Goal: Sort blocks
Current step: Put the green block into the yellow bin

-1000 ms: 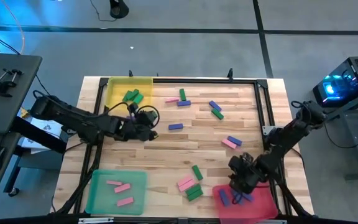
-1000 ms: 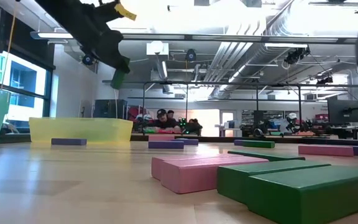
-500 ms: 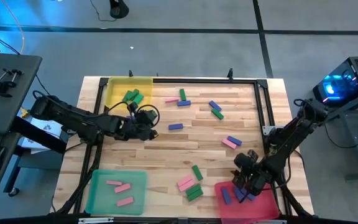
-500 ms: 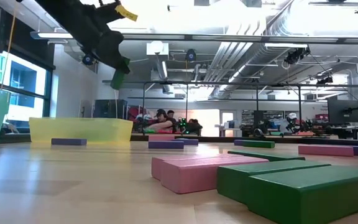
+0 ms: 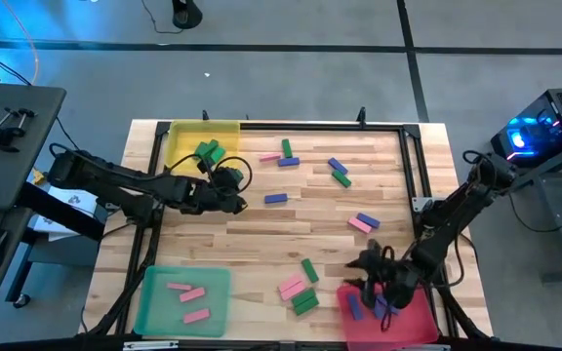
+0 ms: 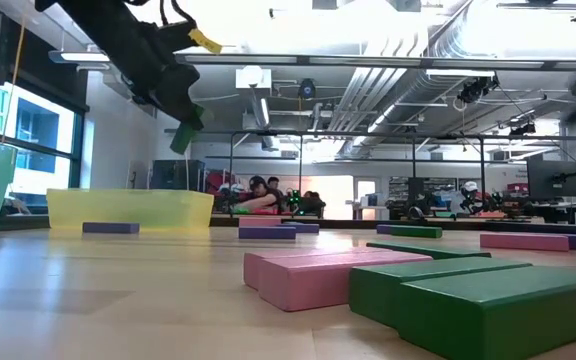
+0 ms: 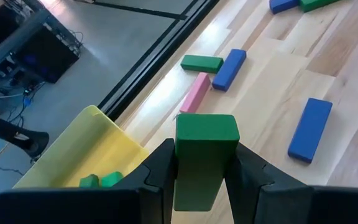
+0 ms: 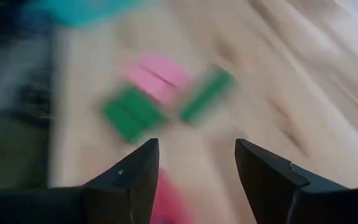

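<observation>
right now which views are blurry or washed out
Right wrist view: motion-smeared, the pink and green flat blocks streaked. Low view: ceiling lights glare white, nearest green block soft. Left wrist view: sharp on the green rectangular block in the left gripper. High view: clear.

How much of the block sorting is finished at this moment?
Done: green blocks in the yellow tray, pink ones in the green tray, blue in the red tray. In hand: left gripper holds a green block. Right gripper is open, empty. About a dozen blocks remain.
</observation>
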{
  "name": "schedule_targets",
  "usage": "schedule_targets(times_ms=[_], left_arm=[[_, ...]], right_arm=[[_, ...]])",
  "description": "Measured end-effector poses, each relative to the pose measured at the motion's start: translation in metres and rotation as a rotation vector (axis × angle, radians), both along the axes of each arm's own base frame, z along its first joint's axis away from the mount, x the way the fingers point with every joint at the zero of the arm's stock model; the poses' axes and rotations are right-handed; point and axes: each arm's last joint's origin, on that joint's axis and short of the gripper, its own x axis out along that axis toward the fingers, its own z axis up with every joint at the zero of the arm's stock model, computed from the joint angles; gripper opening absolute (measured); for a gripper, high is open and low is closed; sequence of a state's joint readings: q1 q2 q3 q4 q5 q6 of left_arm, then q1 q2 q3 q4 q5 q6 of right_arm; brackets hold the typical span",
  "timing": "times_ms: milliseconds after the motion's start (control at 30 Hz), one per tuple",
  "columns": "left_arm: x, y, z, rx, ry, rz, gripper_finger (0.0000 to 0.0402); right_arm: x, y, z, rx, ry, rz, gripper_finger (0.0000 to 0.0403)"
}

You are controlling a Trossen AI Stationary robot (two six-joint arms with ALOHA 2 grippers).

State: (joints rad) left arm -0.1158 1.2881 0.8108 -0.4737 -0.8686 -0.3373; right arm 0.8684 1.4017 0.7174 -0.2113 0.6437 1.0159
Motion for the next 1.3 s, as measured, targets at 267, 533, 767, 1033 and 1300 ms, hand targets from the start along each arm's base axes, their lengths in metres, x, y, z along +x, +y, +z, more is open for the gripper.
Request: schedule_targets(times_ms=[267, 533, 767, 1033, 1300], left_arm=[[0.000, -0.001, 0.000, -0.003, -0.001, -0.004, 0.0084], [0.000, -0.001, 0.000, -0.012, 0.000, -0.010, 0.0084], [0.000, -0.001, 0.000, -0.013, -0.001, -0.010, 0.0084], [0.000, -0.001, 0.000, -0.017, -0.007, -0.005, 0.0084], [0.000, -0.001, 0.000, -0.017, -0.007, -0.005, 0.0084]], right_arm=[[0.041, -0.006, -0.006, -0.068, -0.052, 0.196, 0.0196], [0.055, -0.017, -0.031, 0.001, 0.114, 0.282, 0.0196], [0.051, -0.020, -0.033, -0.006, 0.173, 0.257, 0.0196], [0.049, -0.023, -0.033, -0.008, 0.225, 0.188, 0.0196], [0.054, -0.024, -0.001, -0.228, 0.357, 0.086, 0.0196]])
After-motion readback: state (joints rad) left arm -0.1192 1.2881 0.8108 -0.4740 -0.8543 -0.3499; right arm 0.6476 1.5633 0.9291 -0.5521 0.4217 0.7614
